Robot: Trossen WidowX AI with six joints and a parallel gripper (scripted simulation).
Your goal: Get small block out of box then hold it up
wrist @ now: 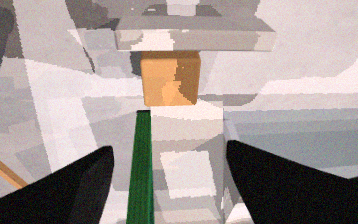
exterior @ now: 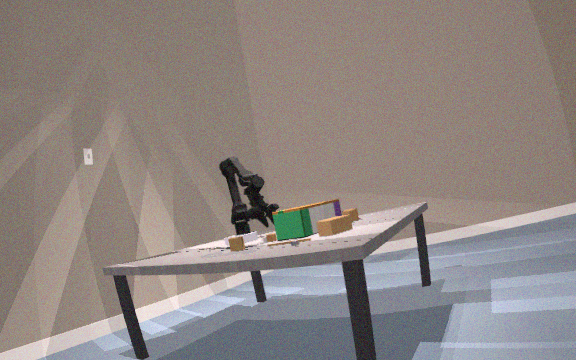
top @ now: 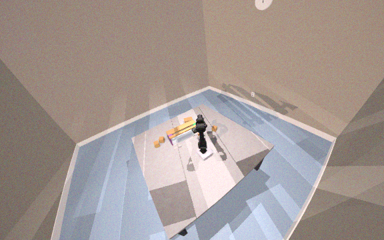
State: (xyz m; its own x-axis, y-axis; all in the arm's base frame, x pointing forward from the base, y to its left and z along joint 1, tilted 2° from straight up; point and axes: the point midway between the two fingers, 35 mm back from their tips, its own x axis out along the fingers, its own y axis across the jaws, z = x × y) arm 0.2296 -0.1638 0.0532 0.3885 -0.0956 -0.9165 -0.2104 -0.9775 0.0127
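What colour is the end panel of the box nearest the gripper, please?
Green; it shows best in the exterior view.

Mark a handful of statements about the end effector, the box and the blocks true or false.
1. The end effector is shut on a block. False: it is open, with no block between its fingers.
2. The box has one green end and one purple end. True.
3. The end effector is nearer the purple end. False: it is nearer the green end.
4. Two cubes stand near the purple end. True.
5. The wrist view shows a blue block. False: the block there is orange.
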